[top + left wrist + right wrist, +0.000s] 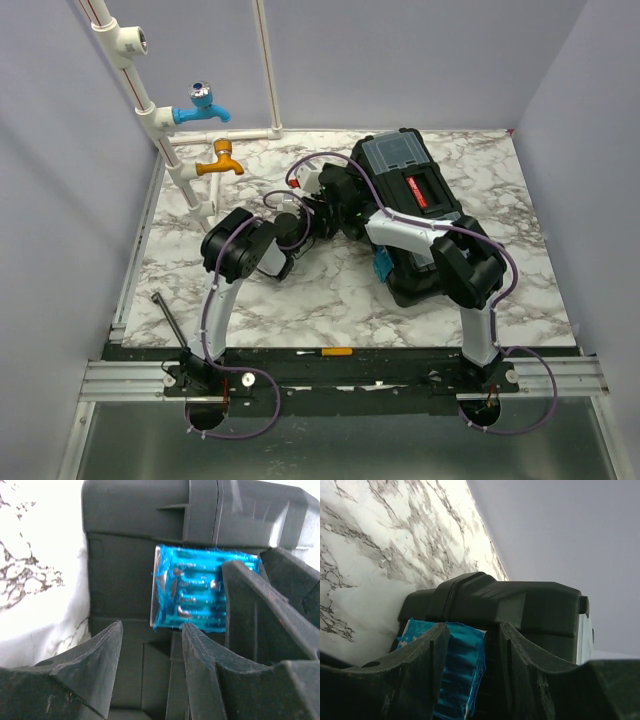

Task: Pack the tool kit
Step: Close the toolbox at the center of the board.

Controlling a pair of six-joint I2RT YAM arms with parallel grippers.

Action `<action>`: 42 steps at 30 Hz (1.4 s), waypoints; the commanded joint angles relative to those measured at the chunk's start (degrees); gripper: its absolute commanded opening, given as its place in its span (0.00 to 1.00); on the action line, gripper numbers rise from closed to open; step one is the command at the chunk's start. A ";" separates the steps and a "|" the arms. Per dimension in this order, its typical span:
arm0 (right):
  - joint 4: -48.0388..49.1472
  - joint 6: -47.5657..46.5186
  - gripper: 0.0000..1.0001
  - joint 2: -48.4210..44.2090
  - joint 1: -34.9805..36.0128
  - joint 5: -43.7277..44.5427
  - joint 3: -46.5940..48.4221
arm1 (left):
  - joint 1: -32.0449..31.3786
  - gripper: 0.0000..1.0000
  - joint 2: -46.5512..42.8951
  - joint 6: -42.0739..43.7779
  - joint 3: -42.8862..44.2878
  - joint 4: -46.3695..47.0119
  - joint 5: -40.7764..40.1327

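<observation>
The black toolbox (443, 203) lies closed on the marble table, with its red-black handle (419, 190) and clear lid (395, 155) on top. One teal latch (383, 263) shows on its near left side. Both grippers meet at the box's left wall. My left gripper (322, 212) (152, 630) is open and empty, facing the box wall (135, 510) and a second teal latch (190, 590). My right gripper (346, 196) (472, 630) is open, with that latch (465, 655) partly between its jaws and behind its left finger. Its fingers (250, 610) show in the left wrist view.
A yellow-handled screwdriver (335, 352) lies on the front rail. A thin metal tool (168, 315) lies at the table's left edge. A blue tap (205, 105) and an orange tap (220, 162) on white pipes stand at the back left.
</observation>
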 commanded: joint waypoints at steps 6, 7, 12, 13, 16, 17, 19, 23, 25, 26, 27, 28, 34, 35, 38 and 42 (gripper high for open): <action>-4.68 2.79 0.51 -0.57 -1.21 -1.82 2.82 | 1.41 0.57 7.33 -6.49 6.89 7.64 -3.59; -4.77 2.78 0.51 -0.61 -1.20 -1.85 2.90 | 1.75 0.57 7.96 -6.47 7.89 7.88 -3.42; -6.88 5.09 0.51 -0.87 -1.19 -2.78 4.68 | 2.07 0.56 11.02 -8.34 12.95 10.28 -2.95; -7.64 5.70 0.51 -0.87 -1.18 -3.01 5.19 | 2.06 0.56 11.45 -8.69 13.53 10.76 -3.04; -9.41 7.03 0.51 -0.54 -1.19 -3.29 6.46 | 2.14 0.55 12.07 -9.93 15.15 11.64 -2.96; -9.71 7.32 0.51 -0.44 -1.24 -3.26 6.62 | 2.08 0.55 12.06 -10.24 15.40 12.09 -2.84; -10.21 8.22 0.51 -0.37 -1.19 -3.24 6.95 | 2.06 0.55 11.42 -10.62 14.90 12.15 -2.52; -11.92 10.98 0.51 -1.14 -1.19 -4.30 7.64 | 2.19 0.55 8.69 -9.31 12.16 12.13 -2.01; -12.64 12.37 0.52 -1.70 -1.24 -4.76 8.12 | 2.18 0.55 7.42 -8.17 11.26 12.16 -1.65; -12.81 13.03 0.52 -1.83 -1.19 -4.85 8.50 | 2.14 0.55 6.90 -7.69 10.98 12.11 -1.40; -15.11 13.87 0.52 -1.76 -1.19 -4.96 9.43 | 2.16 0.55 6.58 -7.35 10.89 12.17 -1.31; -16.47 14.77 0.52 -1.65 -1.24 -5.01 10.63 | 2.19 0.55 6.22 -7.15 10.81 12.24 -1.20; -27.82 25.59 0.62 -0.91 -2.05 -8.87 18.58 | 2.19 0.55 5.79 -5.72 12.65 12.09 -0.36; -30.12 27.54 0.65 -0.48 -2.22 -9.92 20.20 | 2.14 0.55 5.62 -5.55 12.87 12.14 -0.28; -36.95 32.46 0.69 0.93 -2.41 -11.44 25.71 | 2.14 0.55 5.10 -4.73 12.67 12.14 -0.22; -43.80 42.93 0.79 3.33 -3.30 -8.27 32.72 | 2.15 0.55 5.24 -4.51 12.60 12.08 -0.03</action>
